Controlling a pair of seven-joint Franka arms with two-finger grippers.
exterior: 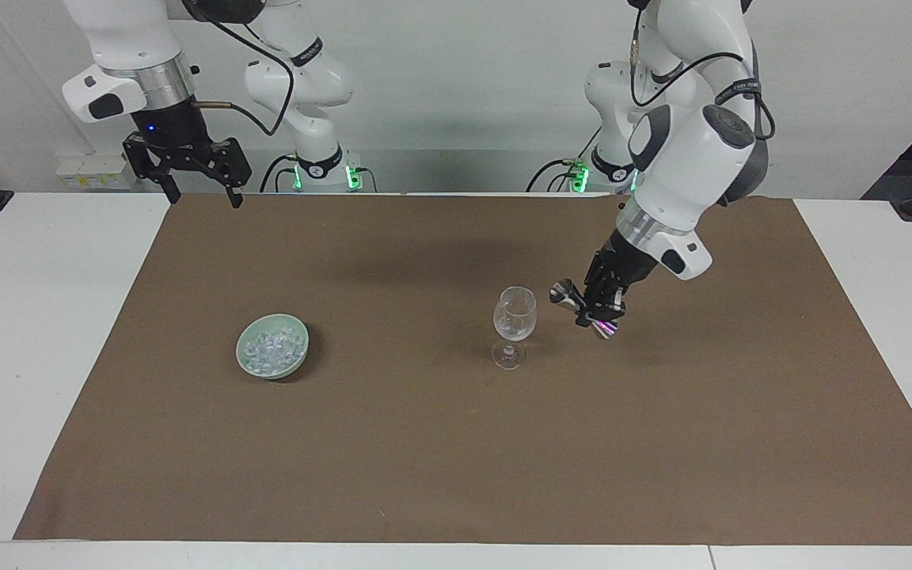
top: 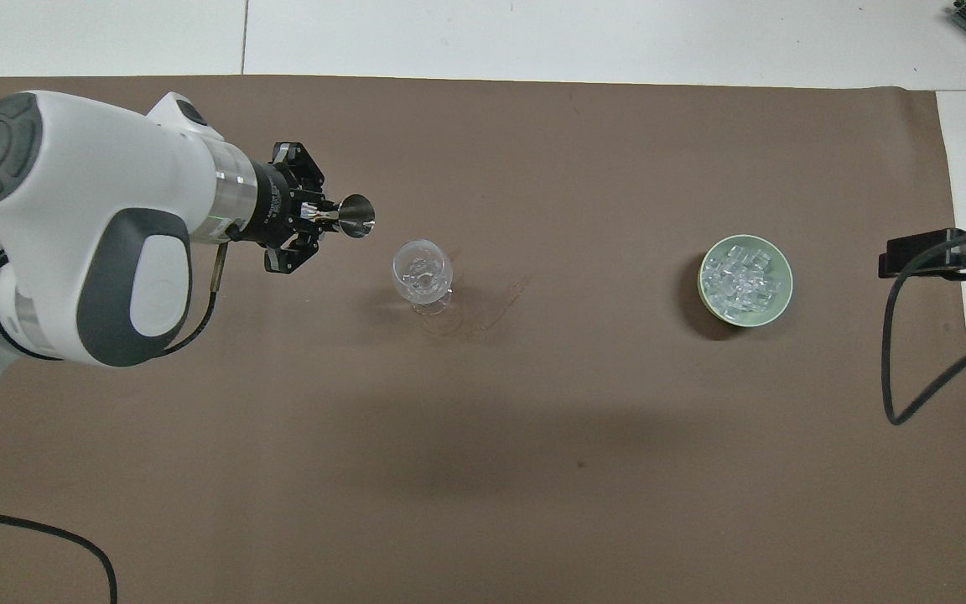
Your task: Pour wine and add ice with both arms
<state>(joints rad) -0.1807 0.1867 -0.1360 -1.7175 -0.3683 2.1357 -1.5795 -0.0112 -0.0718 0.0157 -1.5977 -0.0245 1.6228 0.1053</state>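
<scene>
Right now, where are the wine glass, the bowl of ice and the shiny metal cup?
wine glass (exterior: 514,313), facing view, on its bowl.
bowl of ice (top: 772,307), overhead view, on its green rim.
metal jigger (top: 357,216), overhead view, on its open cone, held by the left tool (top: 313,215).

Brown mat (exterior: 456,443) (top: 533,470) is spread flat over white table (exterior: 28,356) (top: 533,33), most of top covered; white margins are left at both ends. Dark smudge is seen mid-mat.

A robotics lab; two white arms (exterior: 685,174) bolted at a paper-covered table (exterior: 456,475).
</scene>
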